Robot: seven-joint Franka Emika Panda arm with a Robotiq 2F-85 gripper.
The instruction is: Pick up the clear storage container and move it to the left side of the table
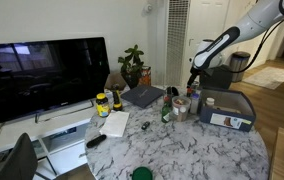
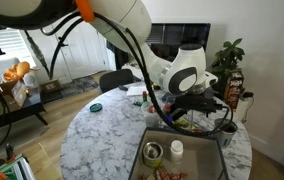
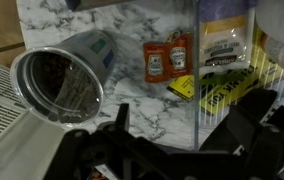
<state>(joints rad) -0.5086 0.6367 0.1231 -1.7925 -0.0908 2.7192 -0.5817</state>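
The clear storage container (image 3: 227,70) shows in the wrist view at the right as a see-through wall with yellow and green packets inside. It stands on the marble table (image 3: 132,30). My gripper (image 3: 182,128) is open and low over the container's left wall. One finger is outside over the marble and the other is over the container's inside. In both exterior views the gripper (image 1: 194,84) (image 2: 200,102) hangs over the cluttered part of the table next to the grey bin (image 1: 228,109). The container itself is hard to make out there.
A tin can (image 3: 64,78) stands upright left of the gripper, with two ketchup packets (image 3: 169,57) beside it. A green bottle (image 1: 166,111), a yellow jar (image 1: 102,103), a dark box lid (image 1: 142,96), papers (image 1: 114,124) and a green lid (image 2: 96,107) are on the table.
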